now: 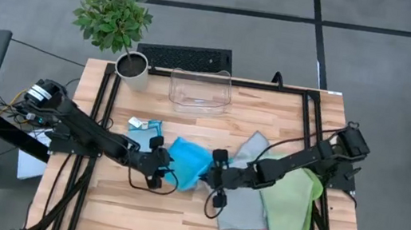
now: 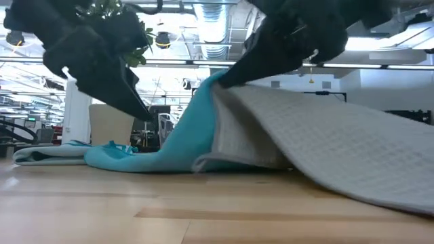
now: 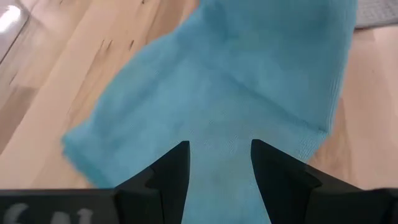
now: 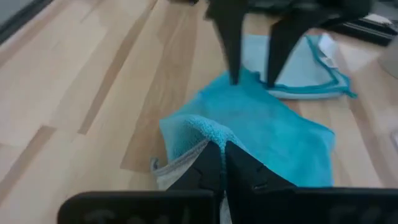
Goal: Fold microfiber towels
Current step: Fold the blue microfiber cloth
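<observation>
- Teal towel (image 1: 189, 163) lay mid-frame in the high view on the wooden surface (image 1: 175, 216), its right edge lifted by the right gripper (image 4: 222, 163), whose jaws were closed on a corner.
- Grey towel (image 1: 244, 209) seemed pinched along with the teal; lifting could drag both and spoil the fold.
- Left gripper (image 3: 219, 163) hovered over the teal cloth, jaws part open and empty; lowered late, the towel might slide.
- Pinch looked shallow, so the corner could slip free.
- Green towel (image 1: 289, 211) lay lower right.
</observation>
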